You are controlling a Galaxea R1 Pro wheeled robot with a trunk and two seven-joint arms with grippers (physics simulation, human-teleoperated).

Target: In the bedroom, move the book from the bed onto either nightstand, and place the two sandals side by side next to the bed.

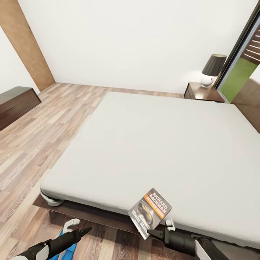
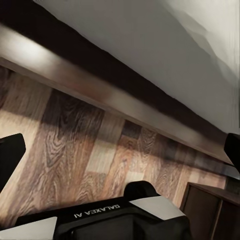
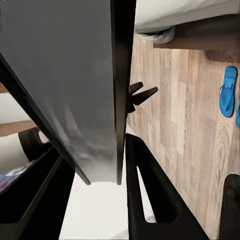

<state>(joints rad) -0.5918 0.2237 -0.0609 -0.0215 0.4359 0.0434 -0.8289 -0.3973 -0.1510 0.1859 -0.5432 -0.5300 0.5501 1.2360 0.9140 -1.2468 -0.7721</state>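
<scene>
Book (image 1: 150,213) first, by the look of it: the right gripper (image 1: 159,233) has its jaws clamped on the paperback's lower edge and holds it tilted up at the near edge of the bed (image 1: 162,144), cover facing outward, its lower corner hanging over the dark frame. From the right wrist view the grey slab of the book (image 3: 65,90) sits squarely between the 2 black fingers (image 3: 150,195), which suggests a firm pinch meant for carrying rather than sliding. The nightstand (image 1: 202,93) with its lamp (image 1: 212,70) stands at the far corner by the headboard, well apart from the book, so the robot will likely have to travel around the bed. The left gripper (image 1: 85,230) hangs low over the plank floor (image 1: 36,144) beside the bed frame, jaws apart and holding nothing, with no sandal beneath them, perhaps kept ready for that part of the job. One sandal (image 3: 228,92) also lies flat on the floor near the bed's foot.
</scene>
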